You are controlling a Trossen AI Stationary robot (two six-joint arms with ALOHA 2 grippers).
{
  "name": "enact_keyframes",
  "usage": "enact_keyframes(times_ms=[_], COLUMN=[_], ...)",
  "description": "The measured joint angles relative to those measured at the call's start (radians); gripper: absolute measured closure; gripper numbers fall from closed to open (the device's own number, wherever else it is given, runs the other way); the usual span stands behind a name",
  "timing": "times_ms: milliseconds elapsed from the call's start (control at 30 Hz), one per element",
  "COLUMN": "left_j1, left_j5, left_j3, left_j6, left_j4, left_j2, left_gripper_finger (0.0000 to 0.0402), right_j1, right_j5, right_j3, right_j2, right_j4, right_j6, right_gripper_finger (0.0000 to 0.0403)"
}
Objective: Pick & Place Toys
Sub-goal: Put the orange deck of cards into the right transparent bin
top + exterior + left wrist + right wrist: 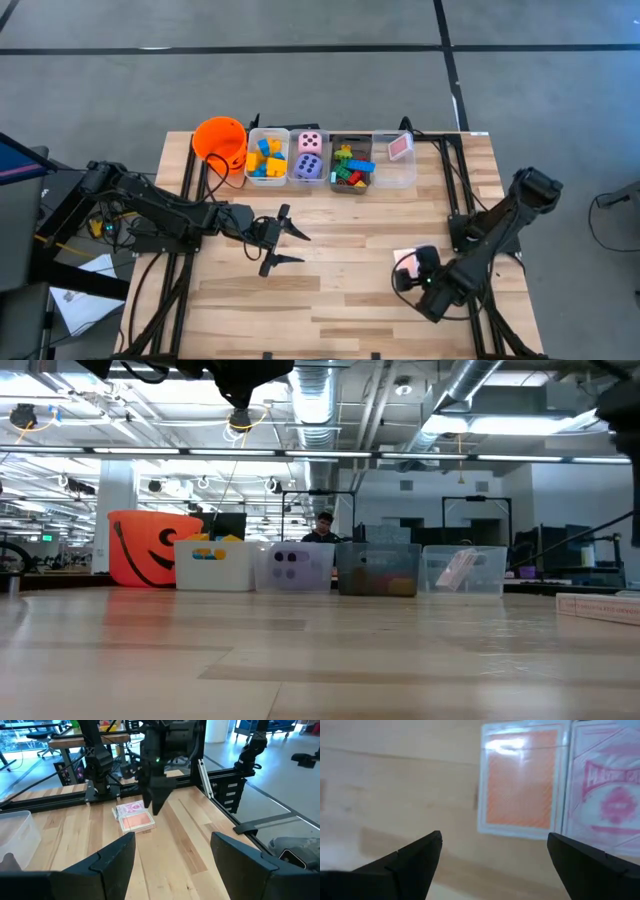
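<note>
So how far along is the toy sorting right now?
Mostly done: blocks, dice and one card pack already sit in the bins. In hand: the right tool hangs open over the last cards on the table. Left: grasping and binning them. The left tool waits open mid-table.

We see worktop (340, 260): pale wood planks, smooth satin | cards (522, 785): glossy printed paper | bins (395, 175): clear plastic | bucket (220, 140): glossy orange plastic | right hand (495, 862): matt dark fingers (415, 857)

Bright overhead light — blurred close-up
</note>
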Motion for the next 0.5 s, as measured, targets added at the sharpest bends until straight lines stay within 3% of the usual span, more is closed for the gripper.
enact_keyframes(times_ms=[233,500], left_j1=[0.0,0.0], left_j5=[0.0,0.0], left_j3=[0.0,0.0], left_j6=[-0.003,-0.002], left_j4=[0.0,-0.001], left_j2=[0.0,0.0], left_gripper_finger=[0.0151,0.0151], right_j1=[-0.091,-0.201], right_j5=[-0.064,-0.084], right_j3=[0.003,0.047], right_j2=[0.083,0.142], right_j4=[-0.005,0.104], right_j6=[-0.07,-0.284], right_gripper_finger=[0.0046,0.0046])
